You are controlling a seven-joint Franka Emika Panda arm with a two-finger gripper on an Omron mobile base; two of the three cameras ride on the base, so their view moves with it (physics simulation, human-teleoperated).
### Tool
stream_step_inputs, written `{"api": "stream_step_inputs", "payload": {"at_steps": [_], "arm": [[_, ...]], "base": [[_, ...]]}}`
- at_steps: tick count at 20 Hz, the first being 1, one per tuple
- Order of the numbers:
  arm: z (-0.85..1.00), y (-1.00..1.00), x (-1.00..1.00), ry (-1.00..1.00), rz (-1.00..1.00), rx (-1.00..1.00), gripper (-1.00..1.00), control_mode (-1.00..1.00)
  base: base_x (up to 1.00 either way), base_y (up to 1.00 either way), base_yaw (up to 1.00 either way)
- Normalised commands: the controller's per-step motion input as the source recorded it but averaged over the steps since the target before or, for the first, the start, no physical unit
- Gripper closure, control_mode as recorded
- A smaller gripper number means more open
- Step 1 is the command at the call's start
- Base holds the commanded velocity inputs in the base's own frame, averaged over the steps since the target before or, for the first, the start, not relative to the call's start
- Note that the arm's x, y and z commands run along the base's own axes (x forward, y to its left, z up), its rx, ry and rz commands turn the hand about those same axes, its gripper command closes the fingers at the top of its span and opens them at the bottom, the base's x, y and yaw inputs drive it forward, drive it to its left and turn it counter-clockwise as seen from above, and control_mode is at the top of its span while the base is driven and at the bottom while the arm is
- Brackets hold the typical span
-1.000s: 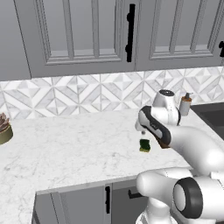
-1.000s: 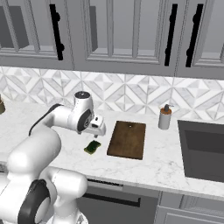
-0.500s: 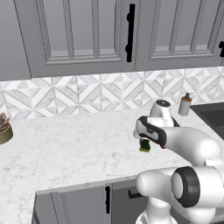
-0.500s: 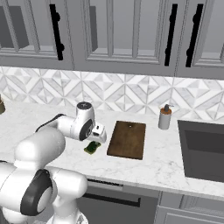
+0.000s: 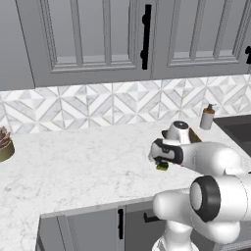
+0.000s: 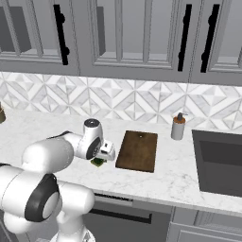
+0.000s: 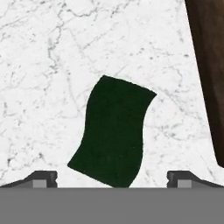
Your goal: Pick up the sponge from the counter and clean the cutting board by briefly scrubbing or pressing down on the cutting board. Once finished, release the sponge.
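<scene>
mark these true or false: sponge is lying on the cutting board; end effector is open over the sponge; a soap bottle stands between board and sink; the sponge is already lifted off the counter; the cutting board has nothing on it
1. The sponge lies on the cutting board. False: it lies on the counter, beside the board.
2. The end effector is open over the sponge. True.
3. A soap bottle stands between board and sink. True.
4. The sponge is already lifted off the counter. False: it lies flat on the marble, with the finger tips apart on either side.
5. The cutting board has nothing on it. True.
</scene>
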Motion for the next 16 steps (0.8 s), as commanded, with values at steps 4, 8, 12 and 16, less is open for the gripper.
{"api": "stream_step_inputs", "payload": {"at_steps": [4, 8, 12, 16], "arm": [[-0.20, 0.00, 0.18, 0.00, 0.00, 0.01, -1.00, -1.00], [-0.08, 0.00, 0.15, 0.00, 0.00, 0.05, -1.00, -1.00], [-0.09, 0.00, 0.11, 0.00, 0.00, 0.05, -1.00, -1.00], [-0.15, 0.00, 0.13, 0.00, 0.00, 0.04, -1.00, -1.00]], "base": [[0.00, 0.00, 0.00], [0.00, 0.00, 0.00], [0.00, 0.00, 0.00], [0.00, 0.00, 0.00]]}}
